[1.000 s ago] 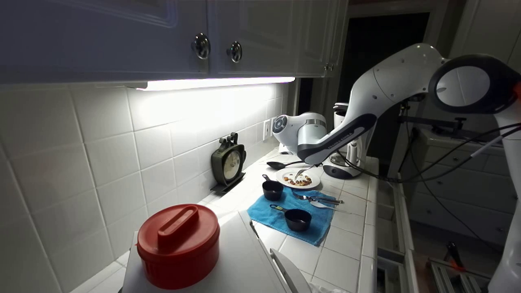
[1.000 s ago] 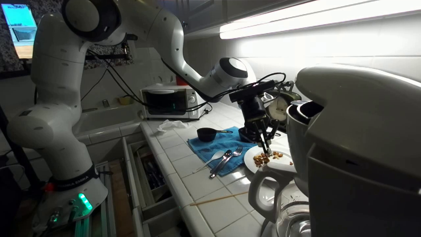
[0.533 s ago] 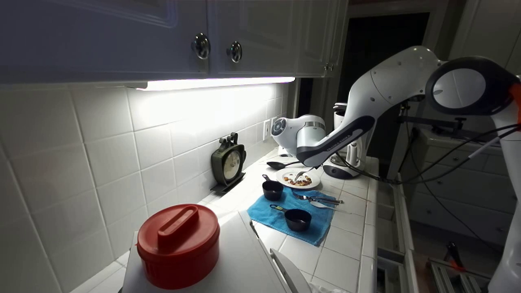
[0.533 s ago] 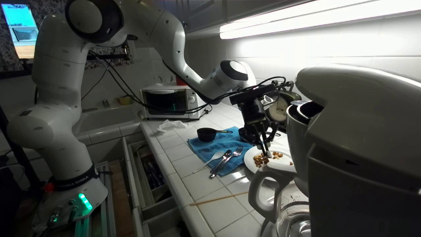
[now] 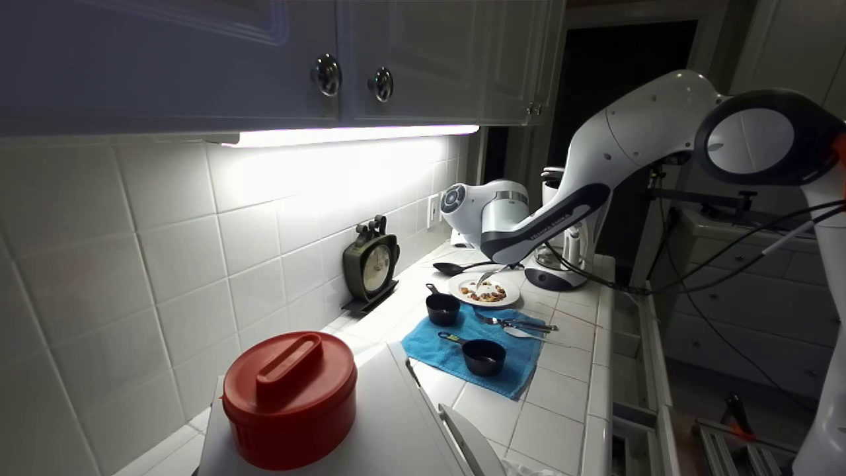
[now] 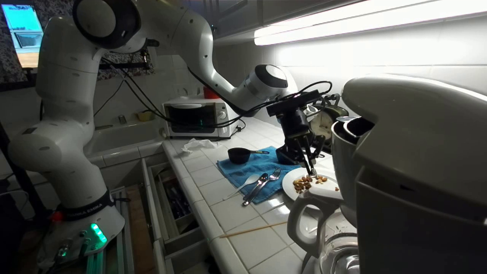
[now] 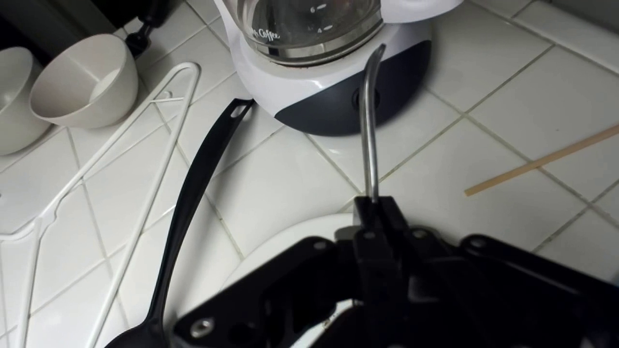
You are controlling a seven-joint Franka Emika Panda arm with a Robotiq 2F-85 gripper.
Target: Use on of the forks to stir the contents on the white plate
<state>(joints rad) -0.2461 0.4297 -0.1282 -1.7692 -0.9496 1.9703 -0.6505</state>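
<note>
Gripper (image 7: 375, 205) around curved metal fork (image 7: 369, 125)

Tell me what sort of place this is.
Most likely a home kitchen, judging by the white coffee maker with a glass carafe, the boxy white toaster oven and the pale overhead cabinets with round metal knobs.

A strip light (image 5: 357, 136) glares beneath pale wall cabinets (image 5: 165, 59) with round metal knobs (image 5: 326, 75), bleaching part of the glossy tiled wall (image 5: 178, 258). The worktop (image 5: 555, 396) is white-tiled too, and a drawer (image 6: 151, 205) stands open below its edge. In an exterior view, dim drawer units (image 5: 753, 317) stand near a pale-framed dark opening (image 5: 624, 132). A pale sink (image 6: 125, 139) and floral-patterned fabric (image 6: 53, 8) show in the background.
</note>
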